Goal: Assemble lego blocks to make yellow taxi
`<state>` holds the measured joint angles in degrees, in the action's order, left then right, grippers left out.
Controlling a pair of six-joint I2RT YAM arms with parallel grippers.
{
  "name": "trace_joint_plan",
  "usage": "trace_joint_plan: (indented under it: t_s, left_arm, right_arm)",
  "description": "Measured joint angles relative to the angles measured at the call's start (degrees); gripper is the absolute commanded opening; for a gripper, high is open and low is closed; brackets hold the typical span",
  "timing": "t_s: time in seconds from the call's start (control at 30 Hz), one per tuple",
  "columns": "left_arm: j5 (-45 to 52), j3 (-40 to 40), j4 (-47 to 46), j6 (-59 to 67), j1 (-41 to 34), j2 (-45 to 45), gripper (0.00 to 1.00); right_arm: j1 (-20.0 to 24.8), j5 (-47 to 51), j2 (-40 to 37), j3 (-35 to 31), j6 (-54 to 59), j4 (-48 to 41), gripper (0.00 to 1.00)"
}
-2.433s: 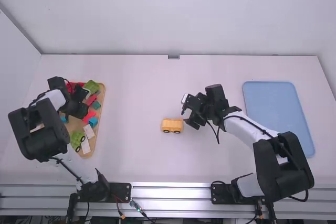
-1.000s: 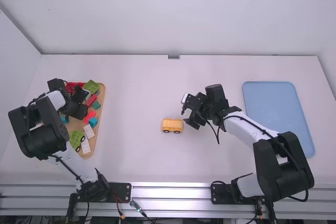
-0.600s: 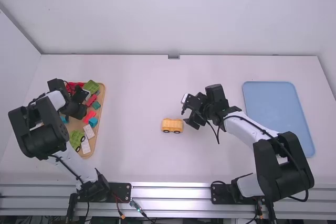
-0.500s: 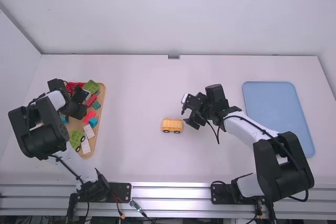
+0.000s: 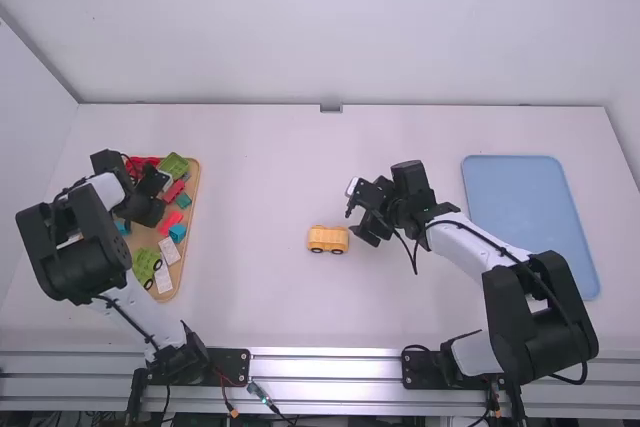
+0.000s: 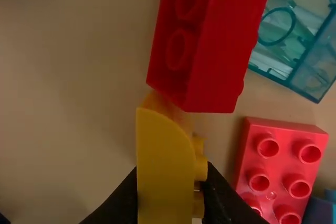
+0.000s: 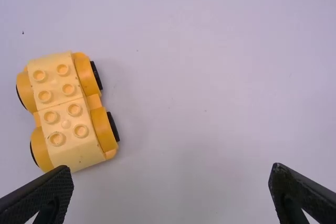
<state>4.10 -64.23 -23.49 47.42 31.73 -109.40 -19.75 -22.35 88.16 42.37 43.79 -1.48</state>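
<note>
- A wide stretch of the white surface [image 5: 270, 177] is left between the wooden tray [image 5: 198, 182] and the yellow wheeled base [image 5: 328, 238]; another is left behind the base, up to the back edge.
- The base is placed near the middle, closer to the front edge than to the back. Just to its right, the right hand [image 5: 360, 217] is held, its fingers spread wide with nothing between them.
- The blue tray [image 5: 530, 217] is set well apart at the right, beyond the right arm.
- The left hand [image 5: 152, 210] is held over the wooden tray, its fingers closed on a yellow curved block [image 6: 165, 166]. Close by are seen a red block [image 6: 226, 40], a clear teal block [image 6: 294, 35] and a pinkish-red studded block [image 6: 283, 166].
- The long axis of the base is laid from left to right, roughly in line with the front edge. It is stood upright on its wheels, studs up.
- The studs of the curved block are turned sideways, towards one finger.
- Part of the wooden tray is hidden by the left arm. Whether the curved block is touched by the red one cannot be told.
</note>
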Motion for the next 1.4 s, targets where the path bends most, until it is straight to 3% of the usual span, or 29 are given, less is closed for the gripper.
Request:
trace_joint_plan:
  t_s: [0.3, 0.43, 0.53, 0.8, 1.0, 1.2, 1.4]
  left_arm:
    - [-0.1, 0.0, 0.5, -2.0, 0.0, 0.0, 0.2]
    - [-1.3, 0.0, 0.5, -4.5, 0.0, 0.0, 0.24]
    - [-2.7, -0.5, -0.3, -7.9, 0.0, 0.0, 0.17]
    - [-3.2, -3.3, -4.3, -12.3, -0.3, 2.6, 0.13]
    - [-3.0, -3.3, -4.2, -15.6, -2.1, 10.0, 0.11]
    - [-3.6, 0.9, 1.7, -17.1, -7.9, 20.2, 0.08]
    - [-3.7, 15.3, 14.4, -15.6, -20.4, 36.3, 0.13]
  right_arm:
    - [0.0, 0.0, 0.0, 0.0, -0.2, 0.6, 0.99]
    - [0.0, 0.0, 0.0, 0.0, -0.5, 1.4, 0.99]
    - [0.0, 0.0, 0.0, 0.0, -2.4, 3.3, 0.99]
    - [0.0, -1.4, 0.0, 0.0, -8.7, 10.1, 0.99]
    - [0.0, -7.3, 0.0, 0.0, -16.0, 17.0, 0.99]
    - [0.0, -9.8, 0.0, 3.1, -24.3, 15.4, 0.99]
    - [1.0, -17.8, 0.2, 8.0, -30.2, 14.6, 0.99]
